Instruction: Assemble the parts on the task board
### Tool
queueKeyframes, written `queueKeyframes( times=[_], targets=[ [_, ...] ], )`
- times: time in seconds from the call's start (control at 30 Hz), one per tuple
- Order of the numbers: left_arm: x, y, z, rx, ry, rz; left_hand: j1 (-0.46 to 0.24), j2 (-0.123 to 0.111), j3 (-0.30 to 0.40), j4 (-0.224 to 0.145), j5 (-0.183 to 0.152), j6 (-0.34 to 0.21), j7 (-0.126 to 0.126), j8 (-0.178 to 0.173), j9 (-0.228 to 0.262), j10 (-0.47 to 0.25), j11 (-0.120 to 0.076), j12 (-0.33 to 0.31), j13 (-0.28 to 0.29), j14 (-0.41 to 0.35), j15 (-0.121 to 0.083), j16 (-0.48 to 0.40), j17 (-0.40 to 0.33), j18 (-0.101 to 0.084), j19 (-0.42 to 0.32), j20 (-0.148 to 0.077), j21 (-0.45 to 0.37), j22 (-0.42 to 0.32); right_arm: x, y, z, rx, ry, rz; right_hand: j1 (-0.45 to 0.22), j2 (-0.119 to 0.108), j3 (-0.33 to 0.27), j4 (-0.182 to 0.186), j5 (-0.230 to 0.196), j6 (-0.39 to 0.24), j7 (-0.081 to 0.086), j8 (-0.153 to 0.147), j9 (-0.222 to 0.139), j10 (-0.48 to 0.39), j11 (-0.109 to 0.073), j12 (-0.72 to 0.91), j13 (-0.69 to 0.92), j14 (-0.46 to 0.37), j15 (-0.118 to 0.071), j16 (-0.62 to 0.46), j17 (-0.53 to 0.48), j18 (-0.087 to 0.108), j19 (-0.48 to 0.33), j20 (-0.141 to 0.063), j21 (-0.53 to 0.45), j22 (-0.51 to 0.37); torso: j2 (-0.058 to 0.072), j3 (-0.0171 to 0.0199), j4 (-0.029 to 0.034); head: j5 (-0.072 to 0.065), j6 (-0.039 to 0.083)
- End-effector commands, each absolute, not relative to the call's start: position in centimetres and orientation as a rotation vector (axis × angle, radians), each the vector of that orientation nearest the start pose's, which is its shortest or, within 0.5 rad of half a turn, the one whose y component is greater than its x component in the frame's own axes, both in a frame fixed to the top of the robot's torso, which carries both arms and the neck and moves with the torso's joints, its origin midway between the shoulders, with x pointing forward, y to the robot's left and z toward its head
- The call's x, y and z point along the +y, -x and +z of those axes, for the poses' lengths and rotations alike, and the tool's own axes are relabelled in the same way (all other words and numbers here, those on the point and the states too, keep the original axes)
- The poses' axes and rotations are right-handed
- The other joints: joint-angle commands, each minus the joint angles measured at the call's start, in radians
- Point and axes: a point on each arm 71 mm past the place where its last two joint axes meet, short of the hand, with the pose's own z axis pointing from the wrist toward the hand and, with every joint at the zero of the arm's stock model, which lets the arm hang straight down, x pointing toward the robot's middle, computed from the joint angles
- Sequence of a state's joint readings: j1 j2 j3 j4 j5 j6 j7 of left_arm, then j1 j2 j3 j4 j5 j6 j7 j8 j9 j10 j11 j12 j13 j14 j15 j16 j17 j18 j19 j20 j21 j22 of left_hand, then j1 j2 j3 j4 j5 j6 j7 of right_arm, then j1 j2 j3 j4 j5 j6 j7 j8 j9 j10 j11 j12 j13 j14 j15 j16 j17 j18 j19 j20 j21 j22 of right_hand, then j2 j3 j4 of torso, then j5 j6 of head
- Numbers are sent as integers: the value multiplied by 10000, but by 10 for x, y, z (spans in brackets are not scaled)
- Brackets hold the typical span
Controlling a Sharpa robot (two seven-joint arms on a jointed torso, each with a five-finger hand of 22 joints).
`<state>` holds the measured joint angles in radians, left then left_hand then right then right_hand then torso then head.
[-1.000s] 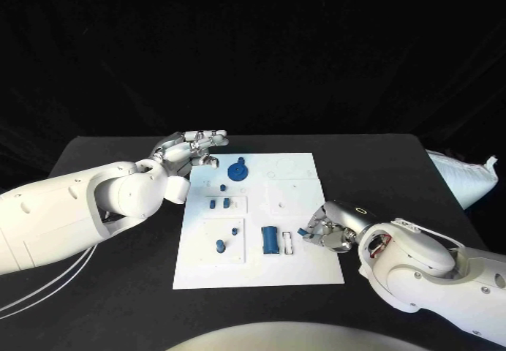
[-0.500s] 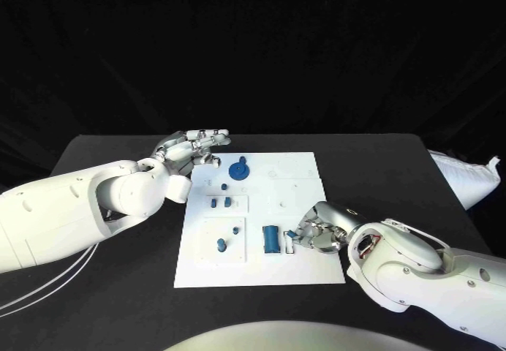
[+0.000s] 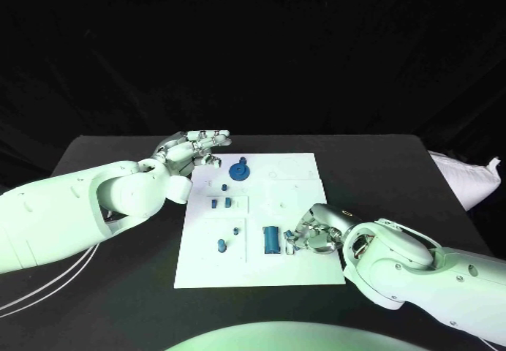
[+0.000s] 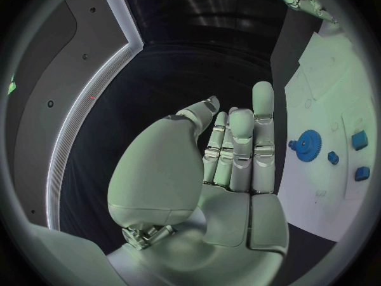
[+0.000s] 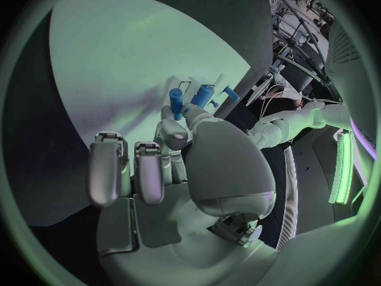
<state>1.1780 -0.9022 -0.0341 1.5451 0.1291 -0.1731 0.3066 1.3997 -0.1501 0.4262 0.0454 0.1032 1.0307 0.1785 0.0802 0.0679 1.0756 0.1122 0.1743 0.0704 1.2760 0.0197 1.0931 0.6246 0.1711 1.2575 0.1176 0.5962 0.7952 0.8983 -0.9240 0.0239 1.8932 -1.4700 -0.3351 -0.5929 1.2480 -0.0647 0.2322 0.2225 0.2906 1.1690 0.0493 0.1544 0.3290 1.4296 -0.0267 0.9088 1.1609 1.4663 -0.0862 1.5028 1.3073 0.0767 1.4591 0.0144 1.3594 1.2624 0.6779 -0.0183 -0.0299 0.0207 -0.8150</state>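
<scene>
The white board lies flat in the middle of the black table, its long sides running away from the robot, with bare tabletop showing past its far edge and out to both sides.

The right hand sits low over the board's right edge, about two thirds of the way toward the near end. Between thumb and a fingertip it pinches a small blue peg, held upright in the wrist view, while the other fingers are curled in toward the palm, apart from it. Just beside that hand stands a blue cylinder next to a small rectangular slot; whether the peg touches the board I cannot tell.

The left hand hovers off the board's far left corner, over dark table. Its fingers are stretched nearly straight and close together, the thumb bent slightly inward, and nothing is in its grasp. The big white forearm behind it crowds the table's left side right up to the board's left edge.

Elsewhere on the board: a blue gear near the far edge, two little blue blocks on a raised square left of centre, and two small blue pieces on another raised square nearer the robot. The board's near strip and its far right corner look bare. A white bag lies off the table's right edge, well apart from everything
</scene>
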Motion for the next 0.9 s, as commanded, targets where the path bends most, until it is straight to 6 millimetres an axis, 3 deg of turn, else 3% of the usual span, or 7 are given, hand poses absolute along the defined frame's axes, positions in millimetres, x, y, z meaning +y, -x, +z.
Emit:
queueKeyframes(
  times=[0.03,0.67,0.9],
  targets=[
    [224,-479,-191,15096,13018,-16496,-50,68,-10,-69,56,-48,33,26,-6,-45,10,35,-14,-78,24,57,-9,108,-25,6,-68,-9,-161,-362,-263,20679,-952,5209,-142,-17,-17,64,68,103,0,77,10,93,-10,60,40,885,-64,75,1846,-102,77,-13,72,27,-2,-3,-28,33,0],
    [224,-479,-191,15126,13027,-16493,-50,68,-10,-69,56,-48,33,26,-6,-45,10,35,-14,-78,24,57,-9,108,-25,6,-68,-9,-157,-363,-266,20920,-487,5038,-210,28,-58,113,119,155,-23,103,40,137,-27,183,123,898,-77,123,1908,-115,100,-23,116,91,3,4,-18,58,27],
    [224,-478,-191,15157,13037,-16490,-50,68,-10,-69,56,-49,34,26,-6,-46,10,35,-14,-78,24,57,-10,108,-25,6,-69,-9,-156,-363,-266,20871,-509,5098,-673,164,-293,483,158,231,-38,129,96,220,-39,375,264,914,-87,187,1991,-138,141,-38,195,205,5,7,-21,61,28]
  ],
)
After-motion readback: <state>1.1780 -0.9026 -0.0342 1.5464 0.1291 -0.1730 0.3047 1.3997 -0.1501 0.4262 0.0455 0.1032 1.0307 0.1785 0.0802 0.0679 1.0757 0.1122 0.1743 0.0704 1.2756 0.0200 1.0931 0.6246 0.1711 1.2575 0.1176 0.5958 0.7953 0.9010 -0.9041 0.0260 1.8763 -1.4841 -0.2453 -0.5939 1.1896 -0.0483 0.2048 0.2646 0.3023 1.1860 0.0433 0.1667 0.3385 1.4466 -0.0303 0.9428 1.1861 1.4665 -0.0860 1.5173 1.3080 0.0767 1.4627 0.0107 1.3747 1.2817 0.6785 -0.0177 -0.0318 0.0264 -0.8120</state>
